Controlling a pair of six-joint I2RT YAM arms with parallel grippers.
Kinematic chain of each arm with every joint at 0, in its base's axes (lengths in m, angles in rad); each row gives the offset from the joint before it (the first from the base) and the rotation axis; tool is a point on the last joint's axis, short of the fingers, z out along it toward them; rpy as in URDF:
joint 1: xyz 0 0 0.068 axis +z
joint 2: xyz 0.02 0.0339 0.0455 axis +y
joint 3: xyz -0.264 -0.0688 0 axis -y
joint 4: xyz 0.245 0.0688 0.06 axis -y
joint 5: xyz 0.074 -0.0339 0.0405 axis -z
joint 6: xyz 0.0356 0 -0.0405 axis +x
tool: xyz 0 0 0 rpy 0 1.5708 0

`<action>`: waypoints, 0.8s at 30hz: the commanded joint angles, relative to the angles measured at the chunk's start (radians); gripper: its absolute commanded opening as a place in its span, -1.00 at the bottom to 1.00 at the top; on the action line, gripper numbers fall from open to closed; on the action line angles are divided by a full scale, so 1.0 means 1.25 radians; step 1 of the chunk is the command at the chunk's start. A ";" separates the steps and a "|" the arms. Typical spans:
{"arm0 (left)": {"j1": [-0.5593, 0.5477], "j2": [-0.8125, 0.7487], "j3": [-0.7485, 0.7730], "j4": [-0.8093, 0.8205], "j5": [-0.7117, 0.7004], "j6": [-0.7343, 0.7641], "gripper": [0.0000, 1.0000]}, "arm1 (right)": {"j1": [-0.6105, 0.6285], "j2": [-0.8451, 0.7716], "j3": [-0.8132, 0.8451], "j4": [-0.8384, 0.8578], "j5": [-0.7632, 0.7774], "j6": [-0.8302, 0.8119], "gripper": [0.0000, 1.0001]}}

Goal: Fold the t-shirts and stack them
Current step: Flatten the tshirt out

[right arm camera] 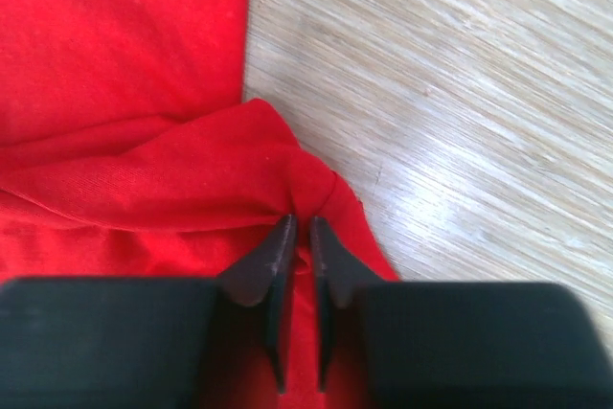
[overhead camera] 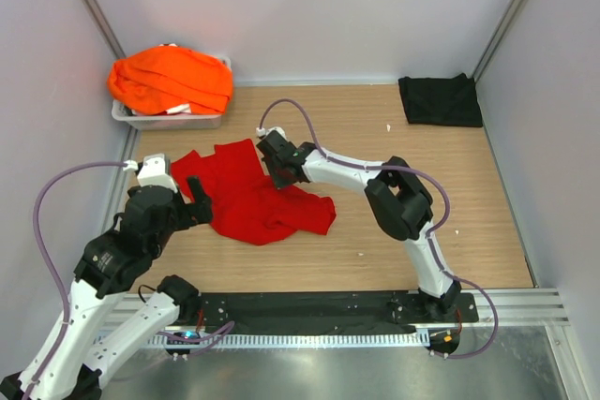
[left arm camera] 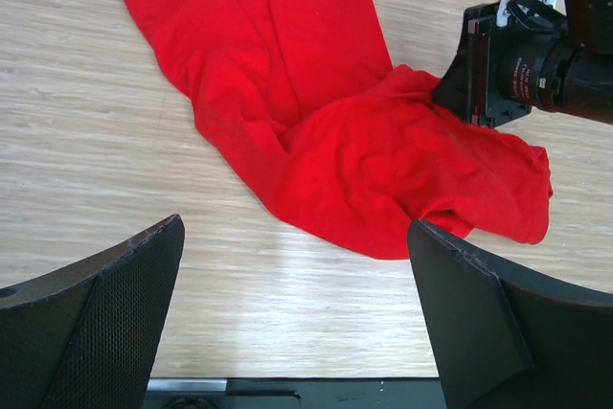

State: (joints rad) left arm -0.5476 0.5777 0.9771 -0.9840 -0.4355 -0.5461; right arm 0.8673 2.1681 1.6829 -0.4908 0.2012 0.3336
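Note:
The red t-shirt lies crumpled on the wooden table's middle left; it also shows in the left wrist view and the right wrist view. My right gripper is shut on a fold of the red shirt near its upper right edge. My left gripper is open and empty, just near of the shirt's left side. Orange t-shirts are piled in the grey tray. A black t-shirt lies folded at the far right.
The grey tray stands at the far left corner. White walls and metal posts close in the table on three sides. A black rail runs along the near edge by the arm bases.

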 commanded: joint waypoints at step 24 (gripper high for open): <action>0.013 -0.006 -0.001 0.024 -0.031 -0.016 0.99 | -0.003 -0.584 0.000 -0.152 -0.025 -0.129 -0.97</action>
State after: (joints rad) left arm -0.5350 0.5800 0.9756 -0.9844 -0.4431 -0.5480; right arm 0.8635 1.6363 1.7199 -0.6273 0.1814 0.2344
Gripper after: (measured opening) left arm 0.996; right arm 0.025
